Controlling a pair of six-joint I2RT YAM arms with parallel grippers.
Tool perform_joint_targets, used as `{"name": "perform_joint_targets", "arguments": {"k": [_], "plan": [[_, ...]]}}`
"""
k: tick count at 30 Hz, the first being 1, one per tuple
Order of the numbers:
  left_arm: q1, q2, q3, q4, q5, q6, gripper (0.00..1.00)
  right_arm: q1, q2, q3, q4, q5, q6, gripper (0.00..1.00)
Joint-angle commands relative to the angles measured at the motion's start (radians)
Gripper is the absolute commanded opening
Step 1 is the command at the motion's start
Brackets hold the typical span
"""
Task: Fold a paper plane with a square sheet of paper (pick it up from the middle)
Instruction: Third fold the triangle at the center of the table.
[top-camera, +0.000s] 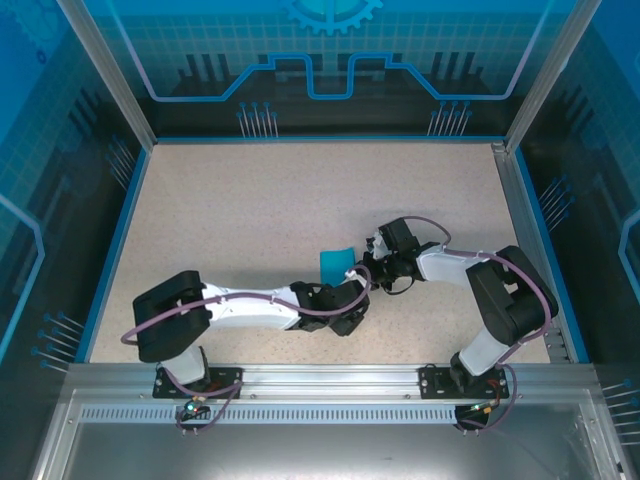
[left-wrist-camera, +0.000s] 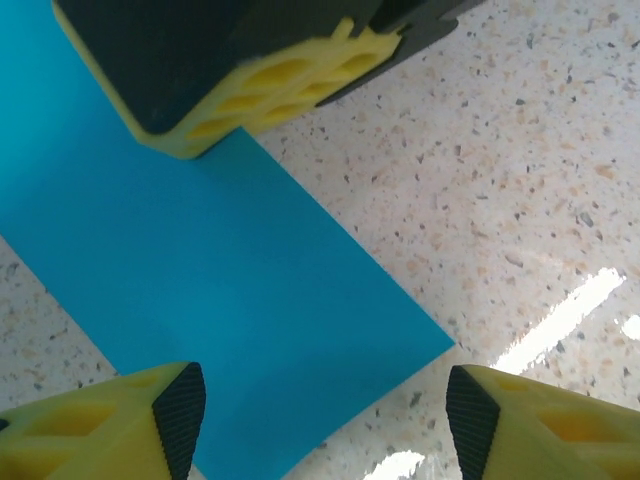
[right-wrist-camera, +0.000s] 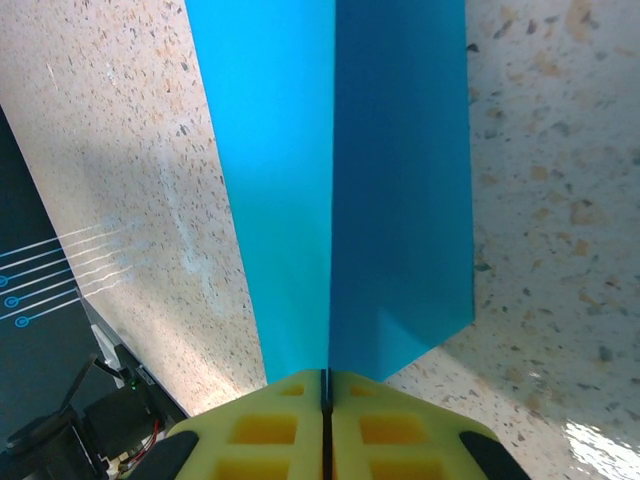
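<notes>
Cyan-blue matte paper sheet lies near the middle of the speckled beige tabletop, just ahead of where my two arms meet. From the overhead camera I only get a small blue patch; its right edge runs under the dark wrist hardware, and I cannot make out its full outline or any fold from up there. The two grippers crowd together beside it and I cannot separate their fingers in that view.

On the right wrist camera the paper shows a straight crease down its middle, with two panels falling away to either side. The right gripper has its yellow fingers pressed together on the near end of that crease, pinching the paper at the fold. The far end of the sheet is cut off by the top of the frame, so I cannot tell how long it is or how it ends. The right panel's lower corner hangs just above the table; I cannot tell whether it touches.

On the left wrist camera the left gripper is spread wide, its black-padded yellow fingertips at the bottom corners and holding nothing. The paper runs diagonally across the table beneath them, one corner lying between the two fingertips. The right gripper's yellow finger block sits at the top of the frame on the paper's upper end and covers that end, and the sheet's left side runs off the frame.
</notes>
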Motion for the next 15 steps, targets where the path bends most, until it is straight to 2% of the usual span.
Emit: {"name": "perform_joint_targets", "arguments": {"k": [1, 6, 11, 13, 15], "plan": [[-0.012, 0.031, 0.053, -0.017, -0.056, 0.035, 0.69, -0.017, 0.018, 0.013, 0.000, -0.021, 0.007, 0.09], [-0.013, 0.040, 0.060, -0.018, -0.076, 0.036, 0.62, -0.020, 0.027, 0.012, 0.000, -0.018, 0.007, 0.09], [-0.013, 0.010, 0.037, -0.013, -0.079, 0.030, 0.40, -0.024, 0.030, 0.013, -0.004, -0.018, 0.001, 0.10], [-0.011, 0.000, 0.031, -0.012, -0.085, 0.032, 0.37, -0.026, 0.031, 0.016, -0.010, -0.019, -0.003, 0.11], [-0.012, -0.009, 0.030, -0.017, -0.082, 0.033, 0.26, -0.027, 0.028, 0.016, -0.020, -0.016, -0.009, 0.11]]}}
